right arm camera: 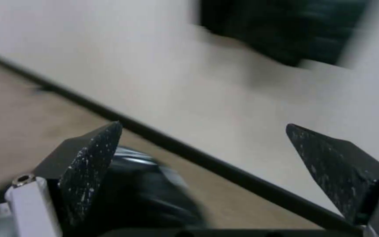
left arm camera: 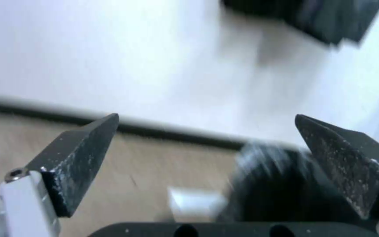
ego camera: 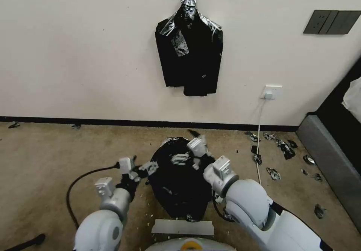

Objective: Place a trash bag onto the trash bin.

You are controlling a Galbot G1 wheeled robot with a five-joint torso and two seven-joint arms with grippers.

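A glossy black trash bag (ego camera: 176, 183) lies draped over a rounded shape on the carpet just in front of me; the trash bin is hidden under it. At the bag's left edge my left gripper (ego camera: 138, 165) is open, with nothing between its fingers. My right gripper (ego camera: 190, 153) hovers over the bag's far top, also open and empty. In the left wrist view the gripper (left arm camera: 206, 116) has its jaws wide apart and the bag (left arm camera: 277, 184) lies beyond one finger. In the right wrist view the gripper (right arm camera: 203, 124) is likewise spread, with the bag (right arm camera: 145, 194) by one finger.
A thick bundle of black bags (ego camera: 190, 55) hangs taped to the wall. Torn black scraps (ego camera: 285, 147) litter the carpet at right, near a white cable (ego camera: 258, 145) and outlet (ego camera: 271, 92). A tape strip (ego camera: 183, 226) lies close in front. Grey furniture (ego camera: 331, 161) borders the right.
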